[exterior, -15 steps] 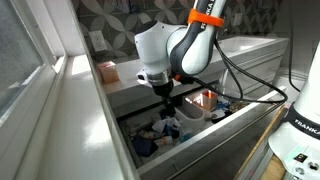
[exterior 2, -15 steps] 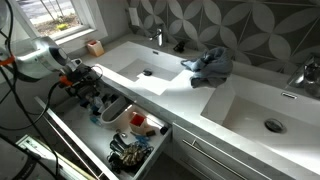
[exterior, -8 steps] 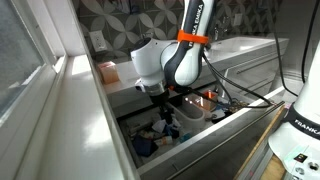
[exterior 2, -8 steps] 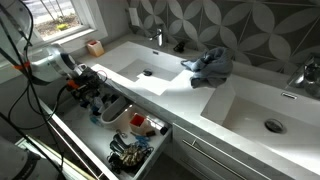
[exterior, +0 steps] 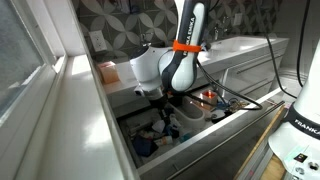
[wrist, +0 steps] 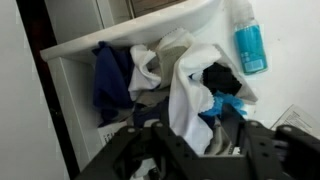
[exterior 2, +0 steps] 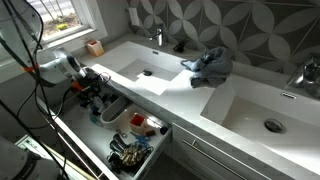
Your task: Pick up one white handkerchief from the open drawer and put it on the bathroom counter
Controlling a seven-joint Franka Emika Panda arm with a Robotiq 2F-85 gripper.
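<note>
Beside the window at the far left of an exterior view, a white sill (exterior: 70,110) runs alongside the drawer (exterior: 220,130), which stands open below the bathroom counter (exterior: 245,45). A small orange box (exterior: 107,72) sits on the counter's near end. Just right of it the arm (exterior: 182,60) bends down, so the gripper (exterior: 164,108) hangs over the drawer's left compartment above some blue cloths (exterior: 148,143); the arm's bulk hides part of the counter behind it. From the opposite side, the gripper (exterior 2: 90,88) is at the drawer's window end, followed by a white bowl (exterior 2: 118,115), orange items (exterior 2: 138,122) and a dark tangle (exterior 2: 125,152). Farther right, a blue-grey cloth (exterior 2: 208,66) lies bunched on the counter between the two basins, near a chrome faucet (exterior 2: 155,38). The wrist view shows a dark blue cloth (wrist: 108,75) at left touching the white handkerchief (wrist: 188,90), which lies crumpled in the compartment, with a blue bottle (wrist: 250,45) to its right. The fingers are a dark blur along the bottom edge, partly open, though I cannot tell whether they are closing.
</note>
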